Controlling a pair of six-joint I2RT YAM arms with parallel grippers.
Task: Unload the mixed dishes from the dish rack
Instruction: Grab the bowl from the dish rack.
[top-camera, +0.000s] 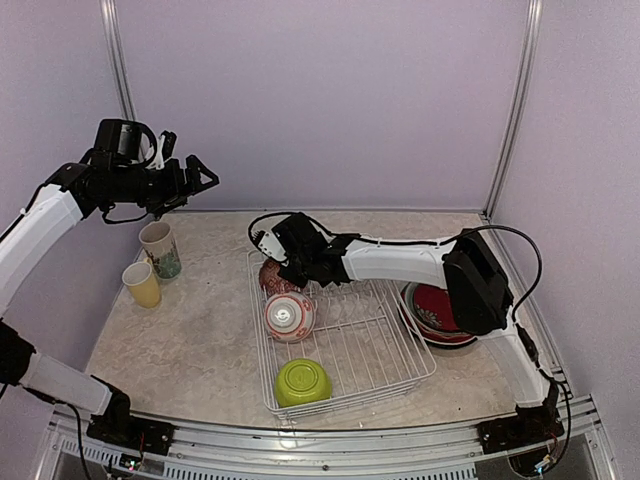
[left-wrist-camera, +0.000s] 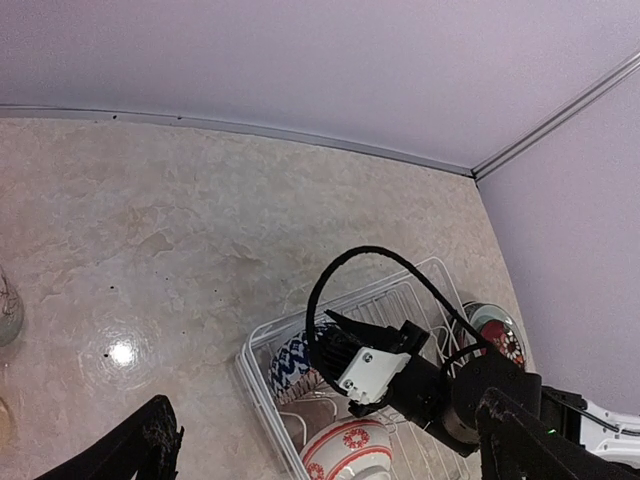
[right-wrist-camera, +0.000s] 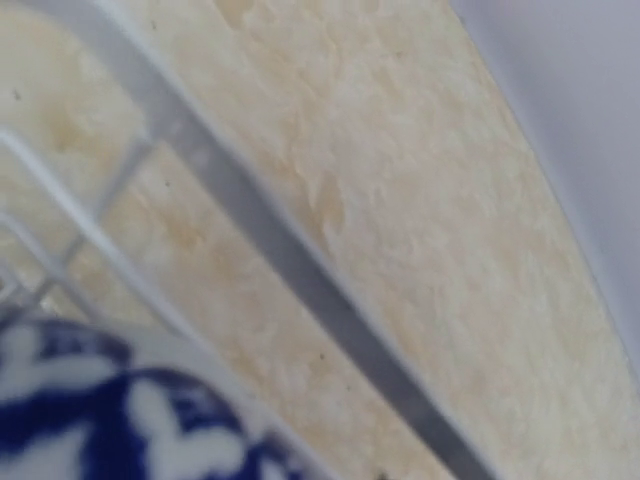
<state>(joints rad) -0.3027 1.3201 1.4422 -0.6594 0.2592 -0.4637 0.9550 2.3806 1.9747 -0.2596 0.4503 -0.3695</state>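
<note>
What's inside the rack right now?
Green bowl, red-white bowl, and a blue bowl at the back, partly covered by the right gripper. Whether it's gripped can't be seen.

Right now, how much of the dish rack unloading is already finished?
Done: mug, yellow cup and plates sit outside the dish rack. In hand: right hand is at the blue zigzag bowl, grip unclear; left hand open, raised. Remaining: red-white bowl and lime green bowl inside it.

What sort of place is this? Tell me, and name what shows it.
Probably a robot test cell staged as a kitchen counter: plain lavender walls with metal frame posts, a stone-look tabletop, and a white wire dish rack holding bowls.
</note>
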